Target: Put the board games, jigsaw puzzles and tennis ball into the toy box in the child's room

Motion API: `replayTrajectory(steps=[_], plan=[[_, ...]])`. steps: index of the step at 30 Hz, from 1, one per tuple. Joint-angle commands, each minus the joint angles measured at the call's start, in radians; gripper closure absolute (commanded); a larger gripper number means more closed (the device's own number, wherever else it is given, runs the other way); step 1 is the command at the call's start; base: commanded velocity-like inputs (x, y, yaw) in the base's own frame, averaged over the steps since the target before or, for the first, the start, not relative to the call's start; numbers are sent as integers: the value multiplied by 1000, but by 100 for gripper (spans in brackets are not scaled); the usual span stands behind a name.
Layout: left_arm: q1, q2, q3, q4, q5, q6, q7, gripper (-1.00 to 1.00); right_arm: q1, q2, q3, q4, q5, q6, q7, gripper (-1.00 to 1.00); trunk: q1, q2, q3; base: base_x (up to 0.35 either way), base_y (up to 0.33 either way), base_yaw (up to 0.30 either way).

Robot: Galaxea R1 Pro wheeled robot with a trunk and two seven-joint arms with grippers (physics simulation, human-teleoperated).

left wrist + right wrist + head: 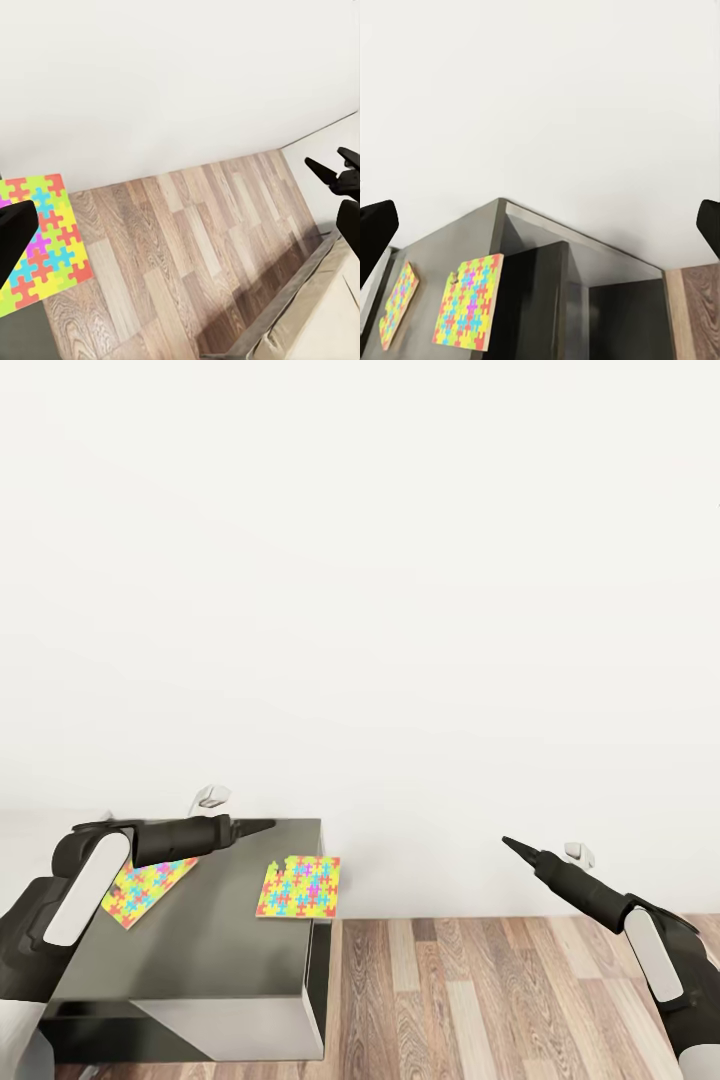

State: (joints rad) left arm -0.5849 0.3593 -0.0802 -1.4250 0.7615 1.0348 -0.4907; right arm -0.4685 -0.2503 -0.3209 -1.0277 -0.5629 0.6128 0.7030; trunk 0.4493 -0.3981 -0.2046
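Wall (360,580), plain white, takes up most of the head view, with wood-plank floor (500,1000) below it on the right. At the lower left stands the dark grey section of the table (200,950), its white panel facing the robot.

Two jigsaw puzzles lie flat on that dark top. The left puzzle (150,888) sits near the top's left side, turned diagonally and partly covered by the left arm. The right puzzle (299,887) lies at the top's right edge, its right margin reaching slightly past that edge, and its far left corner looks ragged. Both are thin sheets of interlocking yellow, blue, red and green pieces. They lie apart, with bare grey top between them.

The left gripper (262,824) hangs above the table's far edge, pointing right, between the two puzzles. Its fingers come to a narrow point in the head view; from the pictures I cannot tell how wide it stands, and it holds nothing visible.

The right gripper (512,845) hovers over the floor, well apart from the table, pointing up and left. Its wrist view shows dark fingertips (376,229) at opposite edges, so it stands wide apart and empty.
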Motion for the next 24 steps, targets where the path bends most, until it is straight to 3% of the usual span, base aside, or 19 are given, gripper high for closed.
replayTrajectory(steps=[1,24], plan=[[-1,0,-1,0,-5,2,-6,-100,-1,0,-1,0,-5,7,1,-100,1,-2,0,0,0,0],[-1,1,0,0,-5,2,-6,-100,-1,0,-1,0,-5,7,1,-100,1,-2,38,0,0,0]])
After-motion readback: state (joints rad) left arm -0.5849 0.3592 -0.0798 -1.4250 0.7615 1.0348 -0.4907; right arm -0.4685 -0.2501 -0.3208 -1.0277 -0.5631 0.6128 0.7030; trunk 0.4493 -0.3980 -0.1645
